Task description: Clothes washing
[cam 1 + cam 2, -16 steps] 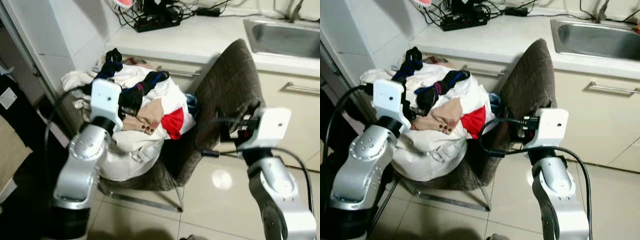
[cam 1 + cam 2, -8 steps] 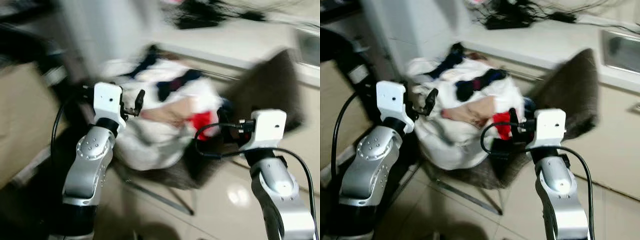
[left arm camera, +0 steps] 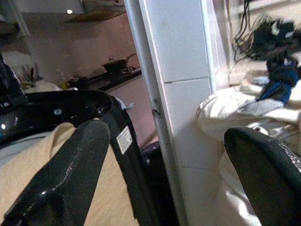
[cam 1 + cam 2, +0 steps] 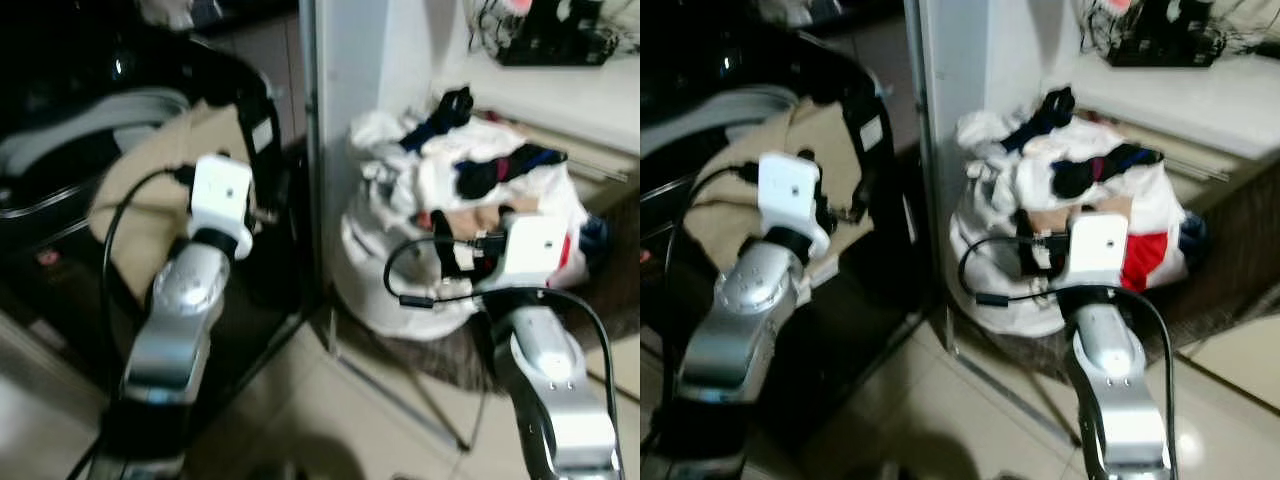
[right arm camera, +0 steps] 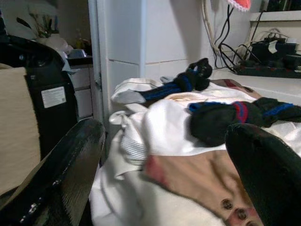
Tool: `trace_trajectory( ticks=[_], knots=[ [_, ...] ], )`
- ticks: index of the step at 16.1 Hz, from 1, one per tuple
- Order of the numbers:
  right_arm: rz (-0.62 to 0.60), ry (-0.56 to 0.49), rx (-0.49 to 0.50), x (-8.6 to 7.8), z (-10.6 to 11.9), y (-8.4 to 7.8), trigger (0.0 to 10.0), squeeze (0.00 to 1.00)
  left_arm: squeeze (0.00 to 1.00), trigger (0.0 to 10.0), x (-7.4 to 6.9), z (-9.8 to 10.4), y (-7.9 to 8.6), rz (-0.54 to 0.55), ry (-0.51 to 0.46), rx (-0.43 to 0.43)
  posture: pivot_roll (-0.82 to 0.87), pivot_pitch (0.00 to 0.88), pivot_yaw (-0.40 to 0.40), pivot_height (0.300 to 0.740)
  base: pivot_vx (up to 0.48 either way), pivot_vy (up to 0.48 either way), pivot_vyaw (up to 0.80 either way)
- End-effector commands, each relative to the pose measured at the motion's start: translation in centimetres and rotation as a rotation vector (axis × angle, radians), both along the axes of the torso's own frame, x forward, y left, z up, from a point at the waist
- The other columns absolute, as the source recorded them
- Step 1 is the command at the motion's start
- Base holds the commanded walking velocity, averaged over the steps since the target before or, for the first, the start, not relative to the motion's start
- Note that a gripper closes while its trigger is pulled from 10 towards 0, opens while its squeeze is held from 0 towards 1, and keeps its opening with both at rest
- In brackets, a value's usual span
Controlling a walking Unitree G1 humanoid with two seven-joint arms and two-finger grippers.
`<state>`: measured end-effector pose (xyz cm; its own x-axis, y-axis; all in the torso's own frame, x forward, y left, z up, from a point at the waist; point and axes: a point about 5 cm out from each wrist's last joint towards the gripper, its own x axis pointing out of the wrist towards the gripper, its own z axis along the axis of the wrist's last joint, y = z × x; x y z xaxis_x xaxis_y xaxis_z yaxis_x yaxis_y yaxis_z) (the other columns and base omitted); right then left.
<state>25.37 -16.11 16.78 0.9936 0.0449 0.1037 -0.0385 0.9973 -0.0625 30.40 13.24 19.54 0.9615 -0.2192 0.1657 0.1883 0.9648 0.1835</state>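
Looking at the clothes pile, I am seeing it heaped on the chair beside the white pillar. My right gripper and left gripper are hanging wide apart, holding nothing. Grabbing carelessly might be tipping clothes off.

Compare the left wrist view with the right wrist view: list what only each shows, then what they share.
Left wrist view alone: a dark kitchen counter with a wok in the background.

Right wrist view alone: a tan garment with buttons and a black sock with red and blue stripes on the clothes pile.

Both: open black fingers, the white tiled wall edge, the black machine with a label, a dark blue sock.
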Motion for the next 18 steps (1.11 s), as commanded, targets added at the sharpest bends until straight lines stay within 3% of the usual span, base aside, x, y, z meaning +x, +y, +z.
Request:
trace_trajectory(
  ticks=[1,8,11,18],
  knots=[
    [-0.004,-0.028,0.012,0.0,0.5,-0.1,10.0,0.0,0.0,10.0,0.1,0.2,0.3,-0.003,0.002,-0.028,-0.08,0.0,0.051,0.74,0.0,0.0,0.0],
    [-0.009,-0.018,0.056,0.1,0.5,-0.4,10.0,0.0,0.0,10.0,0.1,0.5,-0.2,-0.032,0.007,-0.055,-0.08,0.0,0.049,0.74,0.0,0.0,-0.08],
    [-0.004,-0.02,0.048,0.4,0.7,-0.4,10.0,0.0,0.0,10.0,0.1,0.2,0.7,0.015,0.019,-0.082,-0.08,0.0,0.044,0.74,0.286,0.0,-0.8],
    [0.081,-0.049,-0.033,1.3,1.5,0.5,10.0,0.0,0.0,10.0,-0.4,-0.3,1.7,0.086,0.022,-0.092,-0.07,0.0,-0.002,0.74,0.312,0.0,0.0]
  ],
)
